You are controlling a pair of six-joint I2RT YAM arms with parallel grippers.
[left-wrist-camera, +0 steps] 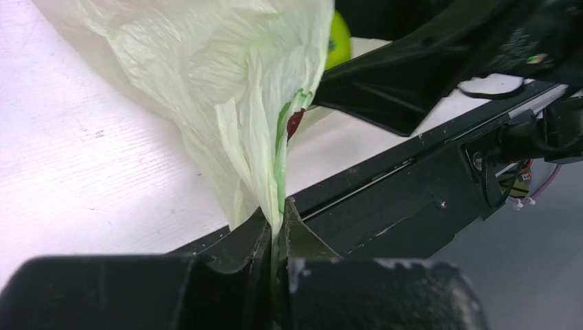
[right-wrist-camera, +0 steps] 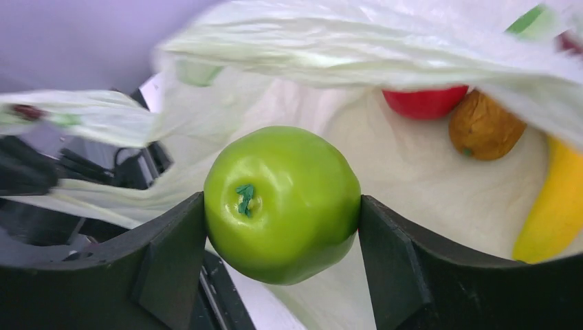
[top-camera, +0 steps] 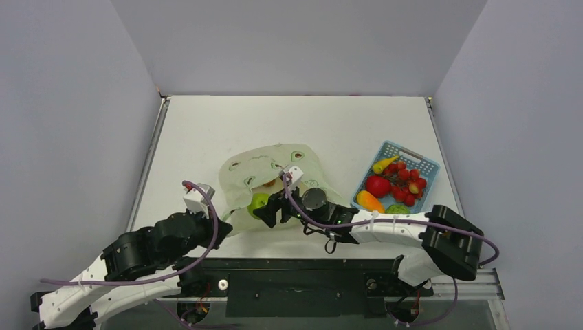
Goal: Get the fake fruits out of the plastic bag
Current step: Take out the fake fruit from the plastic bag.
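Note:
The pale yellow-green plastic bag (top-camera: 275,172) lies at the table's middle front. My left gripper (left-wrist-camera: 282,213) is shut on the bag's edge (left-wrist-camera: 265,148) near the front table edge, and it also shows in the top view (top-camera: 221,218). My right gripper (top-camera: 269,206) is shut on a green apple (right-wrist-camera: 282,203) at the bag's mouth; the apple also shows in the top view (top-camera: 259,202). Inside the bag I see a red fruit (right-wrist-camera: 425,102), a brown-orange fruit (right-wrist-camera: 485,127) and a yellow banana (right-wrist-camera: 555,206).
A blue lattice basket (top-camera: 419,162) at the right holds a red apple (top-camera: 377,185), red grapes (top-camera: 405,180), a yellow fruit (top-camera: 382,165), an orange fruit (top-camera: 370,201) and a green fruit (top-camera: 397,209). The black front rail (left-wrist-camera: 426,199) runs under the left gripper.

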